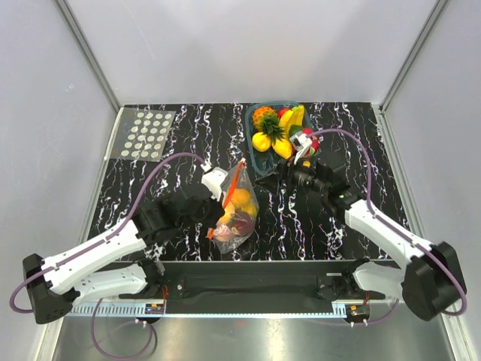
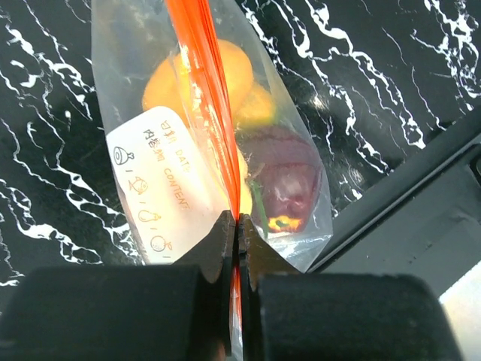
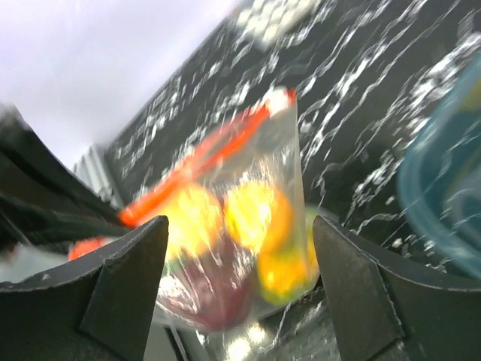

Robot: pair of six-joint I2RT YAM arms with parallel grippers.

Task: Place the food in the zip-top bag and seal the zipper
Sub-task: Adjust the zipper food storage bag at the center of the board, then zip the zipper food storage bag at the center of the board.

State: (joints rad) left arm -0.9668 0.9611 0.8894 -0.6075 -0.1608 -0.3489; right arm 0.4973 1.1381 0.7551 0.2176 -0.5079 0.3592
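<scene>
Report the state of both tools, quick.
Left tool: shut on the zipper.
Right tool: open, holding nothing.

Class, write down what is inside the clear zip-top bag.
Inside the zip-top bag: a round orange fruit, a yellow fruit and a dark red-purple fruit. The white label and the zipper cover whatever lies behind them.

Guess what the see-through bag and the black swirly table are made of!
The clear bag looks like thin glossy plastic film: fruit shows through it. Its red-orange zipper strip seems thicker plastic. The black tabletop with white veins looks like marble, maybe only a print.
</scene>
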